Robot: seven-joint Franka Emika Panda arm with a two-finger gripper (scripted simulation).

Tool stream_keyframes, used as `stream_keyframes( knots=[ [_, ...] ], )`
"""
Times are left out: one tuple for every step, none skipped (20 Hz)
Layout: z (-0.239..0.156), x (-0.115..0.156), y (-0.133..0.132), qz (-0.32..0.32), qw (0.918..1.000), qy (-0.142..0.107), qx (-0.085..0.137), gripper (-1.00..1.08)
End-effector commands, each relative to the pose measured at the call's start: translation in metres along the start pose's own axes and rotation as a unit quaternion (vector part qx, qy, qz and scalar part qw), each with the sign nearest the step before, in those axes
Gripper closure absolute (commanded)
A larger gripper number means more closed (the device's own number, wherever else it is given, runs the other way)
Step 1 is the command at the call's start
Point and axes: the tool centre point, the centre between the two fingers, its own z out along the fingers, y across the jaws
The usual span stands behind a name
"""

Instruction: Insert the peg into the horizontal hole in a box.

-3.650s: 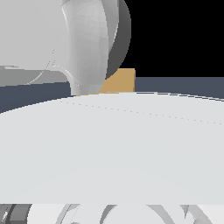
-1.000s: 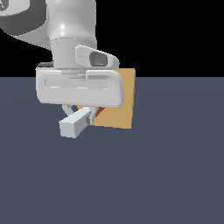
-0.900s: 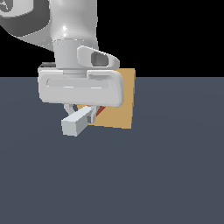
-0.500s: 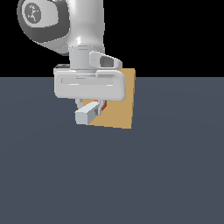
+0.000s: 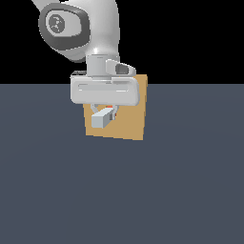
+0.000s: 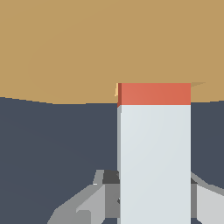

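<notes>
Hanging down from above, the arm is seen in the exterior view with its wrist pointed downward and its wide pale hand body held level in front of the upper part of the box. The gripper is placed just below this body, and its fingers are seen in the wrist view as grey shapes on both sides of the peg. The peg is clamped between them at its pale grey-white half, with no gap visible on either side.

The peg is held about level, with its pale end toward the near side and its orange-red end toward the box. In the exterior view only a small spot of orange-red is visible, right at the box face. In the wrist view a short orange-red band is shown where the peg meets the tan face of the box, so most of the coloured half appears to be hidden inside. The horizontal hole itself cannot be seen, because it is covered by the peg.

The box is standing on the dark grey-blue floor, slightly turned, at the far side of the scene, and only the peg is held in it.
</notes>
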Motion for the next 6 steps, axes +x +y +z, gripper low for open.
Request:
stream_keyframes(
  knots=[
    [-0.0018,0.0135,0.0013,-0.005,1.0,0.003,-0.004,1.08],
    [-0.0019,0.0132,0.0015,-0.005,1.0,0.003,-0.004,1.08],
    [-0.0019,0.0121,0.0018,-0.005,1.0,0.003,-0.004,1.08],
    [-0.0019,0.0105,0.002,-0.005,1.0,0.003,-0.004,1.08],
    [-0.0019,0.0094,0.0021,-0.005,1.0,0.003,-0.004,1.08],
    [-0.0019,0.0091,0.0021,-0.005,1.0,0.003,-0.004,1.08]
  ],
)
